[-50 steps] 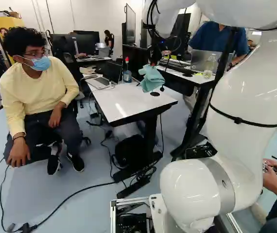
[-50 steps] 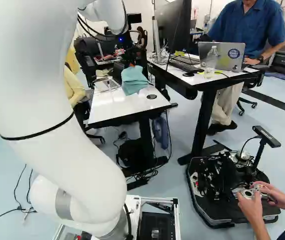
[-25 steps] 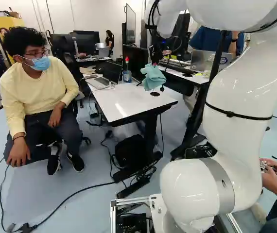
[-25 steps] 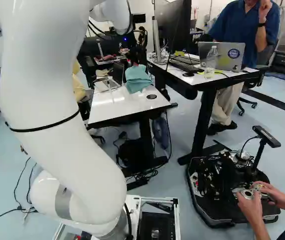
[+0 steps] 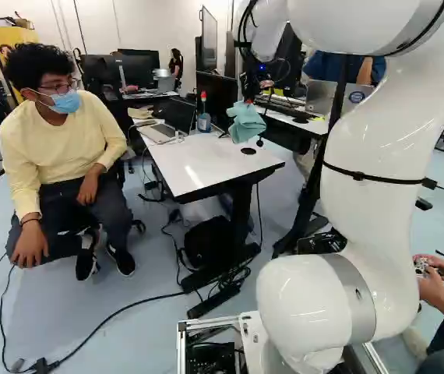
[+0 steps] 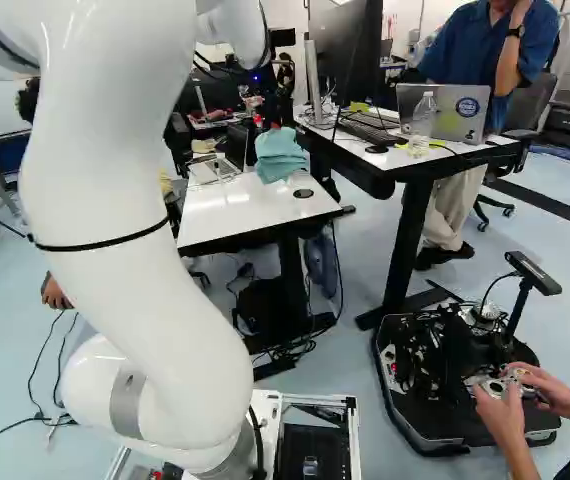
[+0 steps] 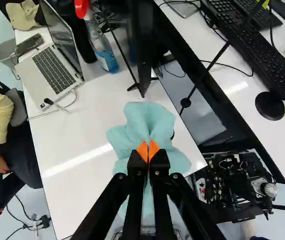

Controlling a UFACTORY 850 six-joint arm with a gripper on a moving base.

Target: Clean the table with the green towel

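Gripper (image 7: pixel 147 152) is pinching the towel (image 7: pixel 152 122), jaws closed on a bunched fold btwn the orange pads (image 7: pixel 142 151), w/ loose cloth spreading out ahead & to both sides. Towel is hanging well above the white table (image 6: pixel 210 215), toward the side facing the keyboard (image 7: pixel 255 40) desk & near the round cable hole (image 6: pixel 303 193); cloth isn't touching the top.

Step in hand is looking like the wipe, or getting cloth down for it. For a good wipe, arm should be lowering until the loose folds are lying flat, fingertips staying just clear of the top b/c bare tips could scrape. Then light, even pressure, long straight overlapping strokes along the table, w/ the fold trailing & not rolling under. Pinch is looking small, so hard drag may be pulling cloth out; slow turns pls.

Watch-outs: bottle (image 7: pixel 102 50) is standing by the far end, black stand (image 7: pixel 141 75) is sitting close ahead of the towel, laptop (image 7: pixel 50 70) is resting w/ its cable (image 7: pixel 65 106) trailing onto the top. Strokes should be stopping short of all four, & cloth shouldn't be snagging at the hole or table edge.
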